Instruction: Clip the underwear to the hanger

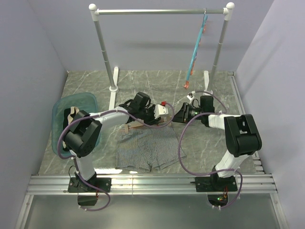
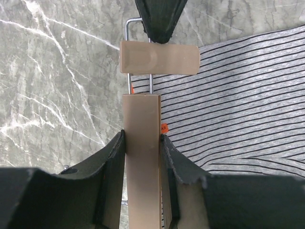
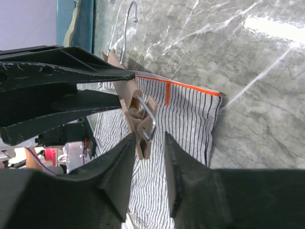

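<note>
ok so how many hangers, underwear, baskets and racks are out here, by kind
hangers: 2, light-brown wooden bar hanger, slim teal-blue hanger with orange clips
underwear: 1, grey-and-white striped boxer briefs
baskets: 1, teal-blue plastic basket
racks: 1, white-and-silver metal clothes rack
total: 5

- A robotics lab test cell: plain lilac walls (image 1: pixel 28 71) box in a marble-patterned surface (image 1: pixel 157 83).
- The left arm (image 1: pixel 83 136) and right arm (image 1: pixel 240 133) are bolted to aluminium rails (image 1: pixel 152 183) and trail exposed purple cables (image 1: pixel 181 143).
- A metal garment rack (image 1: pixel 162 11) stands at the back.
</note>
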Available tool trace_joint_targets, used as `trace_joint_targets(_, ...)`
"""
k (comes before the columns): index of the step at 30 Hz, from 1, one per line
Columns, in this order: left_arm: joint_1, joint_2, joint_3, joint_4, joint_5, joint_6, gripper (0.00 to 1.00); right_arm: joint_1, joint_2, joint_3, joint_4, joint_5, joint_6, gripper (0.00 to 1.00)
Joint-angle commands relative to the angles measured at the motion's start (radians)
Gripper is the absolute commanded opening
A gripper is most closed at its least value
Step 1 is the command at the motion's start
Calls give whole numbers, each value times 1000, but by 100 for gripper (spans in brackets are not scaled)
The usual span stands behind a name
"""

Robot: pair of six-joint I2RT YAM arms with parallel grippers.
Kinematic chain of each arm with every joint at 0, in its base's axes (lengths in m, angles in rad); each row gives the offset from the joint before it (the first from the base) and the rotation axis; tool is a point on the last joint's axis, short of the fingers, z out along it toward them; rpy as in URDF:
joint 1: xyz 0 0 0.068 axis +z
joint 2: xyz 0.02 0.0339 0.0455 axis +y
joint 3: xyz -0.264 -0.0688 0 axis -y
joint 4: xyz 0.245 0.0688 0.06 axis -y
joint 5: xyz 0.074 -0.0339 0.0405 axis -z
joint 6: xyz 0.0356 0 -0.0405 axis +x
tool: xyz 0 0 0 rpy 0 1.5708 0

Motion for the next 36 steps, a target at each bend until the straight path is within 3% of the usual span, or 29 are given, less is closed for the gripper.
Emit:
trace_joint_targets(1, 1, -50, -3, 44, 13, -15, 0, 12, 8, 7, 82, -20, 30, 36)
trace_joint_targets(10, 3, -75, -36, 50, 21, -17, 2, 30, 34, 18, 150, -60, 19, 5)
trace_joint_targets(12, 1, -80, -35, 36, 24, -26, 9, 35, 41, 24, 156, -77, -4, 0)
trace_joint_targets(18, 40, -119, -30, -2, 63, -99, 42, 47, 35, 36, 165, -123, -93, 0)
trace_joint_targets(20, 67, -135, -24, -27, 109, -123, 49, 50, 36, 41, 150, -127, -124, 0)
trace_joint_targets(23, 115, -171, -4, -79, 233, -150, 74, 48, 24, 34, 156, -146, -165, 0)
trace_joint_targets(29, 136, -146, 111, -232, 381, -132, 78, 65, 13, 56, 98, -144, -286, 0)
trace_joint_targets(36, 135, 2, 267, -347, 482, -149, 78, 71, 5, 90, 25, -152, -358, 0)
